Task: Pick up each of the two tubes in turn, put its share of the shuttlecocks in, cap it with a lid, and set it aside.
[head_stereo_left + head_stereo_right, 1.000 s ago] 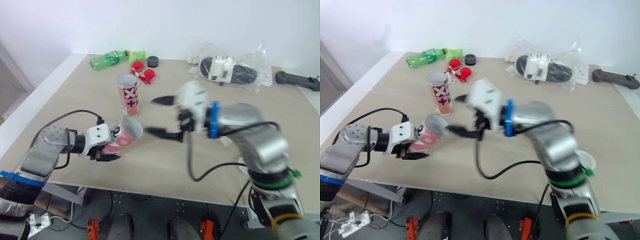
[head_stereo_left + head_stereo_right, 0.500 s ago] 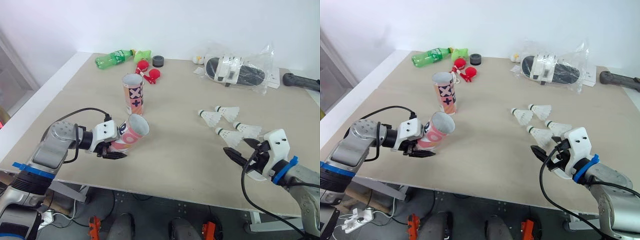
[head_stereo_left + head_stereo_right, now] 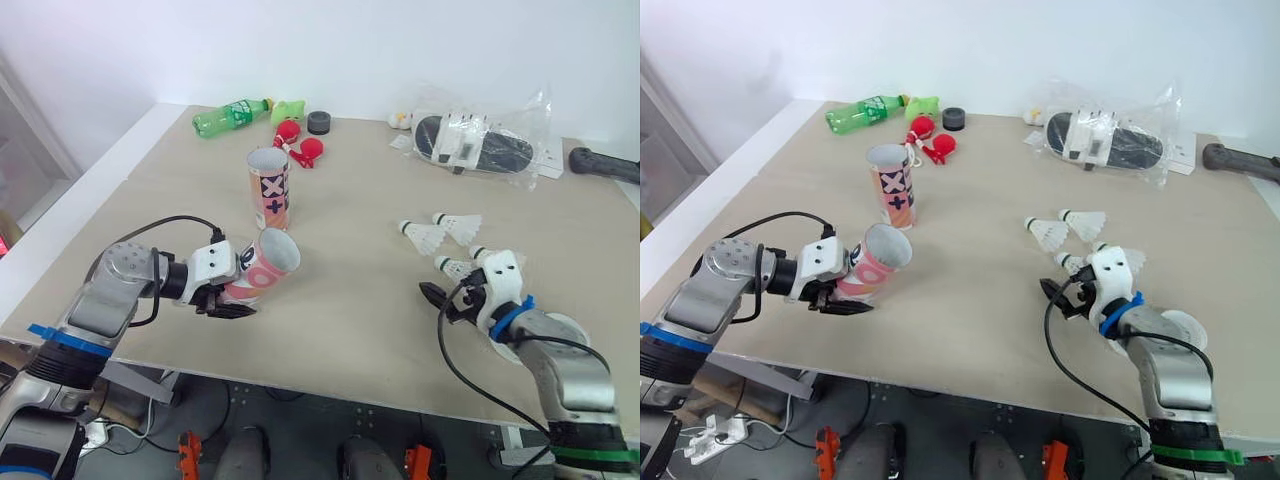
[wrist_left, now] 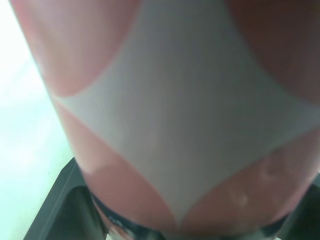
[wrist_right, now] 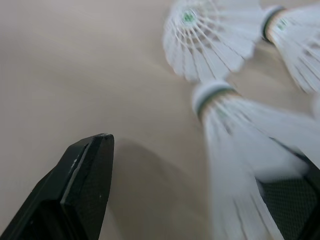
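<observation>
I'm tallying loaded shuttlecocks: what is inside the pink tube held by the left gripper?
The pink tube in the left gripper tilts its open mouth upward; near the rim only pale inner wall shows. Its lower part is hidden by its own wall.

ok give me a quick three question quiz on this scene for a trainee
1. True or false: the left gripper is shut on the pink tube.
2. Pick one: the patterned tube is A) standing upright, B) lying on its side, C) tilted in a gripper.
3. Fill the gap: the right gripper, down by the shuttlecocks, has its fingers ____.

Key: 1 true; 2 A; 3 open.
</observation>
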You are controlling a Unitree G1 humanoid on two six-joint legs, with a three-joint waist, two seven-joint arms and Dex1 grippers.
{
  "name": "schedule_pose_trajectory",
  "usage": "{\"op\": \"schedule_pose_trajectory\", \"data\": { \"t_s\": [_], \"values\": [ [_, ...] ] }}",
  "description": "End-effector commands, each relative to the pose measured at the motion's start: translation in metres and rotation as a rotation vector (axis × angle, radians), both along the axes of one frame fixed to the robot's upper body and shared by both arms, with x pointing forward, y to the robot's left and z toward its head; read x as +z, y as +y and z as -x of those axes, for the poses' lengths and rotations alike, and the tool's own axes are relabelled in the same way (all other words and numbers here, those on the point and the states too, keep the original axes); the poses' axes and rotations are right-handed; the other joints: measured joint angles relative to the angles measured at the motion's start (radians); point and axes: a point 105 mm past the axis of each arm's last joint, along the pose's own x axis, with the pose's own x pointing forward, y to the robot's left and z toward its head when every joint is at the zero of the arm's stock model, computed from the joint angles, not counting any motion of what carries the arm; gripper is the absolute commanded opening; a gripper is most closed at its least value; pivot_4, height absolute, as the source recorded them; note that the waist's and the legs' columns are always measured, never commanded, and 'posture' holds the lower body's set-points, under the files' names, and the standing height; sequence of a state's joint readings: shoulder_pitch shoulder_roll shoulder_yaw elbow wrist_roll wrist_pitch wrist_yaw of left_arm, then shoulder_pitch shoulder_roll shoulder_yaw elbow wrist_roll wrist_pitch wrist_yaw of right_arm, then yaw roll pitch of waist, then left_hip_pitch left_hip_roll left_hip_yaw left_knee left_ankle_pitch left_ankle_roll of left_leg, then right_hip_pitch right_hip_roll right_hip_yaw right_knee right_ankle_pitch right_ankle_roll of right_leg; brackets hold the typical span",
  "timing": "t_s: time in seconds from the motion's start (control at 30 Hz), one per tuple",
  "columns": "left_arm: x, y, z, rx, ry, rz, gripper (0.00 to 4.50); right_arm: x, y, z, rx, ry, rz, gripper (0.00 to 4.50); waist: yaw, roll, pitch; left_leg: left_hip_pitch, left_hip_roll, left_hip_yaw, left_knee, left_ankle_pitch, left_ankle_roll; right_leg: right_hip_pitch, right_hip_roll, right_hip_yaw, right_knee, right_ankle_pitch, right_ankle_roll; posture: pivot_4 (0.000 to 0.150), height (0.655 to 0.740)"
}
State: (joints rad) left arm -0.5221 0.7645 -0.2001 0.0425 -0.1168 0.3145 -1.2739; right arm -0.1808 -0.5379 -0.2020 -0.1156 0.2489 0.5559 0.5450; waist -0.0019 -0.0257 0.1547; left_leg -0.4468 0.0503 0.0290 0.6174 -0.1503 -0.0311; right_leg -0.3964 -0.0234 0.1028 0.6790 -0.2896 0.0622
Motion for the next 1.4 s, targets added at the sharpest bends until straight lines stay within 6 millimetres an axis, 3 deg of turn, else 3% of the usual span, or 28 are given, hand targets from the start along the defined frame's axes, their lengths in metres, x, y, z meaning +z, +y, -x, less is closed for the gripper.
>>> {"op": "schedule_pose_trajectory", "data": {
  "t_s": [0.03, 0.07, 0.13, 0.4, 0.43, 0.6, 0.7, 0.8, 0.93, 1.07, 1.23, 1.4],
  "values": [
    [-0.013, -0.003, 0.007, -0.007, 0.044, -0.018, 3.01, 0.005, 0.003, -0.009, 0.023, -0.032, 0.012, 4.46, 0.000, 0.000, 0.000, 0.000, 0.000, 0.000, 0.000, 0.000, 0.000, 0.000, 0.000, 0.000, 0.000, 0.000, 0.000, 0.150, 0.7400],
    [-0.013, -0.003, 0.007, -0.004, 0.044, -0.017, 3.01, 0.004, 0.003, -0.011, 0.022, -0.031, 0.017, 4.07, 0.000, 0.000, 0.000, 0.000, -0.001, 0.000, 0.000, 0.000, 0.000, 0.000, 0.000, 0.000, 0.000, 0.001, 0.001, 0.150, 0.7400],
    [-0.013, -0.002, 0.008, 0.001, 0.044, -0.015, 3.01, 0.003, 0.003, -0.014, 0.022, -0.031, 0.021, 3.70, 0.000, 0.000, 0.000, 0.000, 0.000, -0.001, 0.000, -0.001, 0.000, 0.001, 0.000, -0.001, 0.000, 0.001, 0.001, 0.150, 0.7400],
    [-0.014, -0.001, 0.010, 0.017, 0.044, -0.013, 3.01, 0.001, 0.002, -0.014, 0.025, -0.031, 0.028, 0.24, -0.007, 0.000, 0.000, 0.001, 0.000, -0.001, 0.000, 0.000, 0.000, 0.001, 0.001, -0.001, 0.000, 0.000, 0.001, 0.150, 0.7400],
    [-0.014, -0.002, 0.010, 0.017, 0.043, -0.013, 3.01, 0.001, 0.002, -0.013, 0.024, -0.031, 0.028, 0.10, -0.007, 0.000, 0.000, 0.001, 0.000, -0.001, 0.000, 0.000, 0.000, 0.002, 0.001, -0.001, 0.000, 0.000, 0.001, 0.150, 0.7400],
    [-0.013, -0.002, 0.008, 0.015, 0.040, -0.013, 3.01, 0.008, -0.002, -0.007, 0.023, -0.039, 0.031, 0.10, -0.008, 0.000, 0.000, 0.002, 0.000, -0.001, 0.000, 0.000, 0.000, 0.003, 0.000, -0.001, 0.000, 0.000, 0.000, 0.150, 0.7400],
    [-0.013, -0.003, 0.007, 0.012, 0.039, -0.013, 3.01, 0.022, -0.004, 0.004, 0.050, -0.060, 0.050, 0.10, -0.006, 0.000, 0.000, 0.001, -0.001, -0.002, 0.000, -0.001, 0.000, 0.004, 0.000, -0.002, 0.000, 0.000, 0.001, 0.150, 0.7400],
    [-0.013, -0.004, 0.007, 0.007, 0.041, -0.012, 3.01, 0.054, 0.007, 0.022, 0.169, -0.100, 0.035, 0.10, -0.007, 0.001, 0.000, 0.001, -0.001, -0.002, 0.000, -0.001, 0.000, 0.004, 0.000, -0.001, 0.000, 0.000, 0.001, 0.150, 0.7400],
    [-0.014, -0.006, 0.007, -0.001, 0.045, -0.014, 3.01, 0.103, 0.049, 0.043, 0.430, -0.168, 0.059, 0.10, -0.013, 0.004, 0.001, 0.002, 0.000, -0.002, 0.001, -0.001, 0.000, 0.004, 0.000, -0.001, 0.000, -0.001, 0.002, 0.150, 0.7400],
    [-0.015, -0.009, 0.005, -0.006, 0.046, -0.015, 3.01, 0.135, 0.097, 0.048, 0.646, -0.218, 0.135, 0.10, -0.019, 0.002, 0.002, 0.005, 0.000, -0.003, 0.001, 0.000, 0.001, 0.006, 0.000, -0.002, 0.000, -0.001, 0.003, 0.150, 0.7400],
    [-0.017, -0.013, 0.005, -0.014, 0.047, -0.014, 3.01, 0.150, 0.163, 0.047, 0.901, -0.285, 0.306, 0.10, -0.019, 0.002, 0.002, 0.006, 0.002, -0.001, 0.001, 0.000, 0.001, 0.003, -0.001, -0.003, -0.001, 0.000, 0.002, 0.150, 0.7400],
    [-0.018, -0.012, 0.006, -0.006, 0.046, -0.012, 3.01, 0.138, 0.192, 0.040, 0.993, -0.282, 0.420, 0.10, -0.012, 0.001, 0.001, 0.003, 0.001, 0.000, 0.001, 0.000, 0.001, 0.002, -0.003, -0.004, -0.002, -0.001, -0.004, 0.150, 0.7400]
  ]
}}
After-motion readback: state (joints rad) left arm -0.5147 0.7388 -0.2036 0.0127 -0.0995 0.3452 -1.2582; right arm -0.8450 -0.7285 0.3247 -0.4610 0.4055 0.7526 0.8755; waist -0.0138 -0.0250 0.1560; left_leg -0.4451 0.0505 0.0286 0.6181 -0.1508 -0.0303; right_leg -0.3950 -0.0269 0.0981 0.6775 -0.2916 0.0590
